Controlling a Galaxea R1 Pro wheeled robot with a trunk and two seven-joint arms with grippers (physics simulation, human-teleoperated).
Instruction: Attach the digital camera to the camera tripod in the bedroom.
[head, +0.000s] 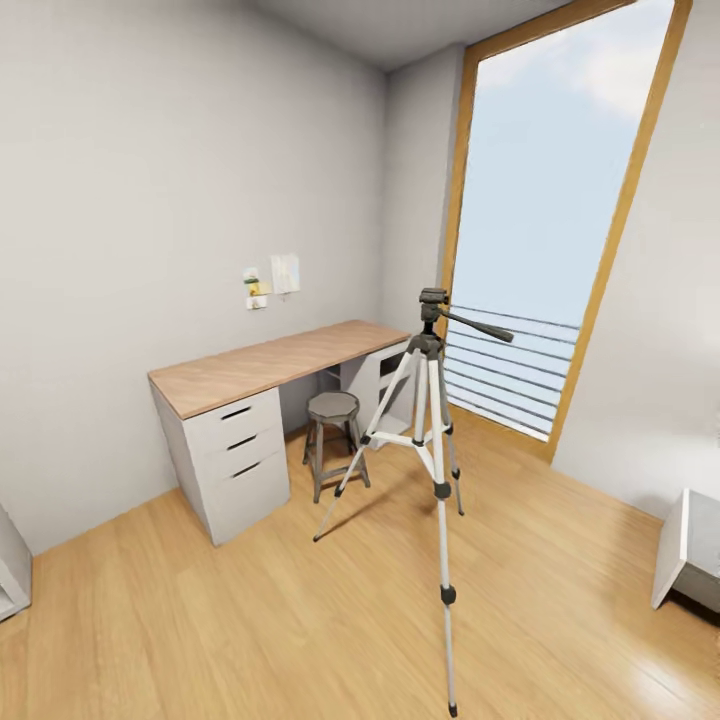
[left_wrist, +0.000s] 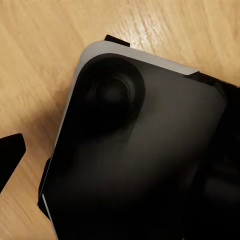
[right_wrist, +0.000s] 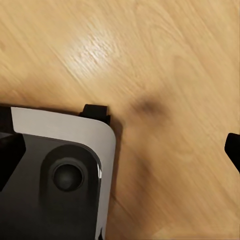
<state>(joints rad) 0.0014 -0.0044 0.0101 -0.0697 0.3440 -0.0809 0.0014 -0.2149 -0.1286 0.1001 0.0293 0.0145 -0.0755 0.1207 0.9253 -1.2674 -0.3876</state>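
Note:
The camera tripod (head: 436, 400) stands on the light wood floor in the middle of the bedroom, silver-white legs spread, one leg reaching toward me. Its dark grey head (head: 433, 300) is bare on top, and the black pan handle (head: 485, 327) points right. The digital camera is out of view. In the left wrist view my left gripper (left_wrist: 117, 170) hangs over my own black, white-edged base (left_wrist: 150, 150), one black fingertip (left_wrist: 10, 155) at the picture's edge. My right gripper (right_wrist: 120, 155) is open over the floor, with nothing between its fingers.
A wood-topped white desk (head: 270, 365) with drawers stands against the left wall, with a short grey stool (head: 333, 405) tucked beside it. A tall wood-framed window (head: 545, 200) is behind the tripod. A grey furniture corner (head: 695, 550) juts in at the right.

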